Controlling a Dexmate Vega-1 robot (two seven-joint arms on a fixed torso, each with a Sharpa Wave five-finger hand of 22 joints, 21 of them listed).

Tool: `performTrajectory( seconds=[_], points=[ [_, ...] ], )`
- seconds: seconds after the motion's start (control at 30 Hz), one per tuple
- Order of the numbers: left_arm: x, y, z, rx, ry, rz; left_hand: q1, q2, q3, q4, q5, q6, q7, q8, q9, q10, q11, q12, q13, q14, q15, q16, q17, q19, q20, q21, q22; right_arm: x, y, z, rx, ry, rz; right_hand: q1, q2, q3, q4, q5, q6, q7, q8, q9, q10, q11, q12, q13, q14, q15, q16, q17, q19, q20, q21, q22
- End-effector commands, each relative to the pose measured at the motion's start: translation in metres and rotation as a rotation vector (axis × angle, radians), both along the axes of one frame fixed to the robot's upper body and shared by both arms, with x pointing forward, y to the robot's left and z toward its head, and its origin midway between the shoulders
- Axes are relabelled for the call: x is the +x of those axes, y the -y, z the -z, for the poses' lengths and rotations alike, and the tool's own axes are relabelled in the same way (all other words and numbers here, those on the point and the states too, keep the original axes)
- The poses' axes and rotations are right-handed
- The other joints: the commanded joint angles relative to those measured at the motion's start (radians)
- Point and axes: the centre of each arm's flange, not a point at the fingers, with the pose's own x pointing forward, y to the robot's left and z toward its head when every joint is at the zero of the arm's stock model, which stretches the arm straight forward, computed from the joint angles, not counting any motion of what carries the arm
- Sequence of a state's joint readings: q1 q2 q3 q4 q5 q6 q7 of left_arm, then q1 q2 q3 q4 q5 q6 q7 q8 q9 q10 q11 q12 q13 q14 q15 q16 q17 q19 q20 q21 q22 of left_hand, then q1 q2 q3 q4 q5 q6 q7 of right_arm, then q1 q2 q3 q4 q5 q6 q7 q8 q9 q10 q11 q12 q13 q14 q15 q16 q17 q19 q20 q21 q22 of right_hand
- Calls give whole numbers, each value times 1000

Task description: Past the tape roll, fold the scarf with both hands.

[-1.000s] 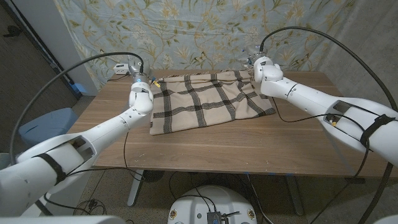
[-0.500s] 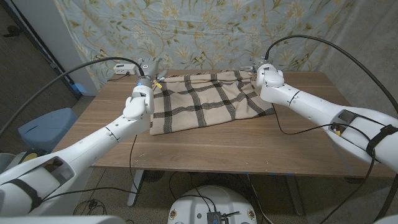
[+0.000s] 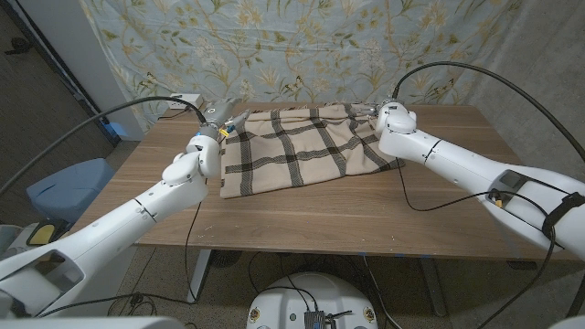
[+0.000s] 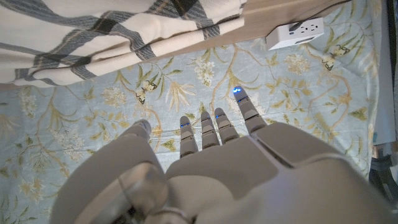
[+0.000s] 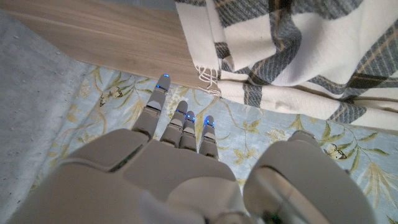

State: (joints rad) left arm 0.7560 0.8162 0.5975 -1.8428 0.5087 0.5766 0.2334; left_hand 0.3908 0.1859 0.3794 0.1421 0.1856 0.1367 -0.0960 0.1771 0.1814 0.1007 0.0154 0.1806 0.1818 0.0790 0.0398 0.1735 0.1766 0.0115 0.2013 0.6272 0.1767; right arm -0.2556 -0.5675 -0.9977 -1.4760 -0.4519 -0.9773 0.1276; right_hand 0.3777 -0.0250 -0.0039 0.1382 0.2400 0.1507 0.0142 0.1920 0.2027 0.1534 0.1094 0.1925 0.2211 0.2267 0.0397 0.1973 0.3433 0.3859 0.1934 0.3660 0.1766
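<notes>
Head view, scarf: the plaid scarf (image 3: 302, 146) lies spread on the counter (image 3: 302, 215) toward its far edge, its long axis running across from the robot's left to its right
Head view, left hand: the left hand (image 3: 212, 128) is at the scarf's far left corner, at or just past the counter's back edge; whether it touches the cloth I cannot tell
Head view, right hand: the right hand (image 3: 391, 114) is at the far right corner, mirror to the other; contact cannot be judged here either
Head view, nearness: each hand is at its own end of the scarf, neither clearly nearer
Left wrist view, hand state: the left hand (image 4: 211, 149) has its fingers (image 4: 245, 109) straight and a little apart, holding nothing, thumb set off to one side
Left wrist view, relation: the scarf (image 4: 118, 31) lies ahead of the fingertips, apart from them, its folded edge hanging over the counter's edge; a white socket block (image 4: 295, 34) is near that edge
Right wrist view, hand state: the right hand (image 5: 180, 168) is likewise spread and empty
Right wrist view, relation: the scarf (image 5: 286, 56) lies ahead and to the thumb's side, its fringed corner nearest the fingers (image 5: 158, 99), not yet touched
Judgement: both hands seem poised to take the far corners and draw that edge over toward the robot
</notes>
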Motion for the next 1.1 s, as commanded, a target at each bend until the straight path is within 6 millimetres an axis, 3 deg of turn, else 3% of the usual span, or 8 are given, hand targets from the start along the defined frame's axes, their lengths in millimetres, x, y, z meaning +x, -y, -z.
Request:
performTrajectory(
  seconds=[0.03,0.4,0.47,0.57,0.77,0.93,1.03,1.1],
  points=[
    [5,-22,26,33,-45,82,-13,-2,6,9,12,-11,-9,-1,2,-9,-3,1,3,-9,-2,1,0,-4,-12,-10,0,-4,5,29,60,-65,39,7,-2,-6,-4,7,-14,-2,-4,1,1,12,5,1,2,10,5,-2,3,-3,-4,2],
    [19,-33,45,59,-154,126,-30,-3,15,16,16,-33,-18,-3,1,-33,-6,1,2,-41,-3,-2,-1,-32,-23,-31,0,0,12,55,83,-95,66,33,-1,-4,-22,17,-3,-25,6,1,-8,9,7,3,-10,11,3,-14,2,17,-17,1],
    [23,-34,49,69,-168,123,-50,1,26,25,22,-52,-22,-1,1,-71,-23,-1,2,-102,-7,-6,0,-74,-36,-57,2,1,14,60,79,-86,67,60,3,1,-37,24,-11,-37,6,1,-15,6,8,5,-38,9,-3,-24,-26,-4,-38,1],
    [25,-34,52,83,-170,112,-53,1,28,26,23,-54,-24,0,1,-72,-23,1,2,-105,-7,-5,0,-78,-39,-60,2,2,17,65,88,-87,76,75,7,4,-46,28,-10,-49,8,1,-18,-10,10,6,-51,4,-4,-30,-38,-12,-49,2],
    [32,-37,61,75,-193,88,-74,-4,35,28,24,-54,-14,5,1,-61,-15,13,2,-95,13,8,0,-89,6,-72,5,8,21,78,84,-117,98,82,9,5,-49,30,-8,-51,9,1,-14,-12,12,7,-50,1,-2,-33,-35,-14,-51,2],
    [40,-44,68,57,-240,107,-84,-14,33,27,23,-57,-12,5,1,-57,-12,16,3,-92,0,10,0,-80,3,-73,5,11,23,85,93,-147,107,94,8,6,-57,33,-25,-57,3,1,-43,-2,4,8,-62,12,-3,-38,-33,-19,-56,2],
    [45,-48,70,45,-279,138,-94,-20,31,27,23,-63,-16,4,1,-63,-14,15,3,-104,-3,6,0,-97,4,-83,5,13,23,90,113,-153,119,110,17,6,-65,39,-17,-46,10,2,7,1,30,13,0,-11,26,-46,23,-13,-49,3],
    [47,-48,72,46,-289,143,-100,-20,30,27,23,-70,-19,2,1,-70,-20,13,3,-111,-3,5,0,-106,3,-88,5,15,24,92,109,-161,127,117,22,9,-68,41,-14,-40,12,2,18,7,35,15,10,-8,30,-48,34,-16,-48,4]
  ],
)
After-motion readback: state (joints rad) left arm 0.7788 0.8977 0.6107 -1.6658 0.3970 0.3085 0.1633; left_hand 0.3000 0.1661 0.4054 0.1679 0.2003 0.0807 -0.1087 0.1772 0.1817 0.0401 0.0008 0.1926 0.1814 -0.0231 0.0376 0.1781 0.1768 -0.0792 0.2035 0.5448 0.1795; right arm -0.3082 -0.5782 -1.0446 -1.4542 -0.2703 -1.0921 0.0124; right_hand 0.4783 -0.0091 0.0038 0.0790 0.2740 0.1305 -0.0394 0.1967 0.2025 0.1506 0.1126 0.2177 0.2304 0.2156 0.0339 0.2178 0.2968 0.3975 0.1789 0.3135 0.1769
